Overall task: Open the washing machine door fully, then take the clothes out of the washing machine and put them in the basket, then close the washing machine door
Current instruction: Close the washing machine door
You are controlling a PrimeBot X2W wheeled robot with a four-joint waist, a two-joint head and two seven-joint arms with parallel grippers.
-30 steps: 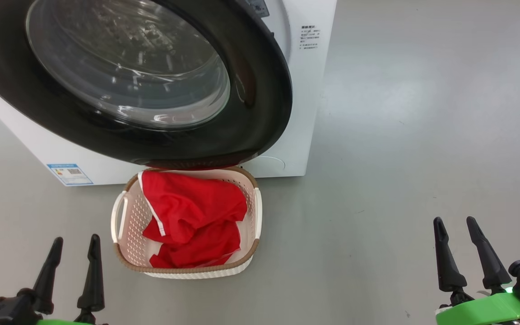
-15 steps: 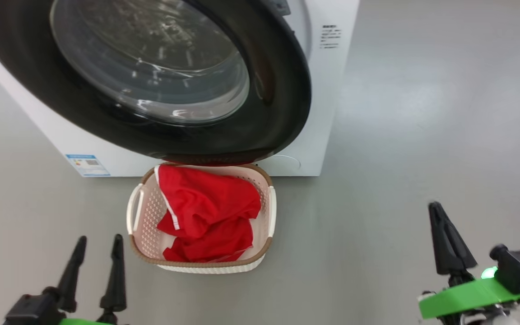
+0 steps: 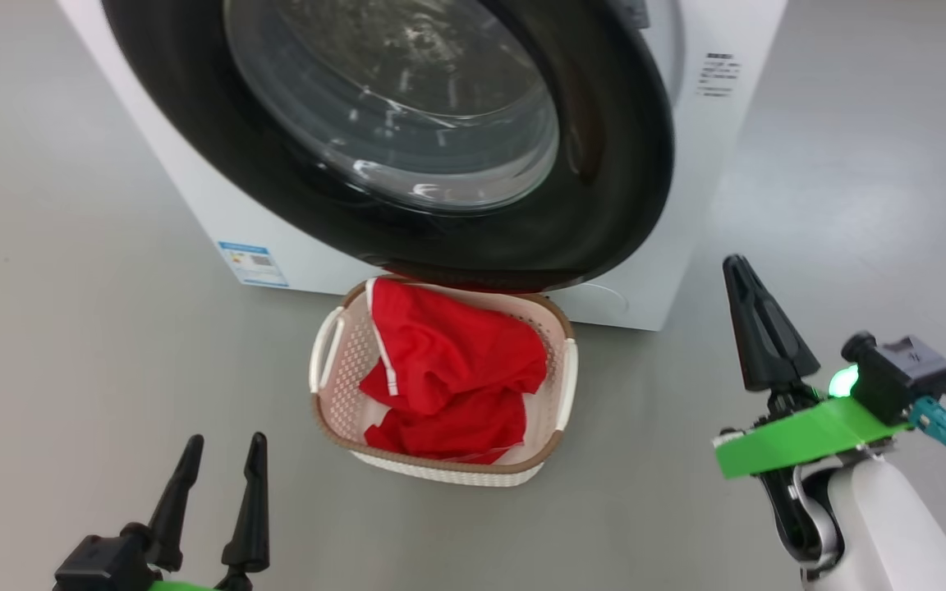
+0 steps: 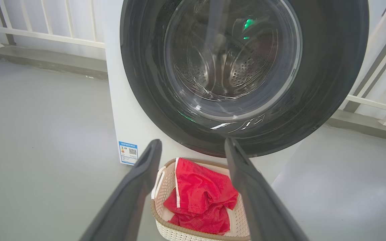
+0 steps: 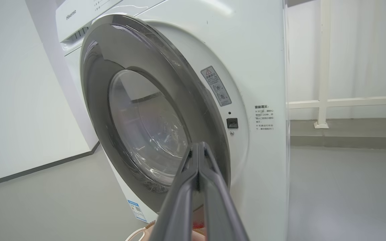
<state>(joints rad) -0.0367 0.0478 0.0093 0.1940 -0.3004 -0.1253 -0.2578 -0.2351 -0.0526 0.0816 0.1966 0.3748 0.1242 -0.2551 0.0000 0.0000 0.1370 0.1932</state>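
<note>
**Both pincers empty, clothes in the basket, door ajar**

Two pincers are in view. The left pincer (image 3: pixel 226 440) sits lowest in the head view, just left of the basket. Its two fingers stand a moderate gap apart, gripping nothing and touching nothing. Its wrist view frames the basket and door between the parted fingers. The right pincer (image 3: pixel 736 264) is raised at the right, well clear of the basket. Its two fingers are pressed together to a single point with nothing between them. In its own wrist view that point aims at the lower right edge of the door, but whether it touches cannot be told.

One basket (image 3: pixel 440 467) stands on the grey floor (image 3: pixel 71 345), just in front of the washer. The clothes (image 3: pixel 448 369) lie inside it as one crumpled red heap with white trim. How many garments there are cannot be told.

Beyond is one washer (image 3: pixel 715 164) with one blue label (image 3: pixel 253 263) low on its front. Its one door (image 3: pixel 613 205) overhangs the basket's far rim. The door is partly swung out, leaving the latch slot on the washer's front uncovered beside its edge.
</note>
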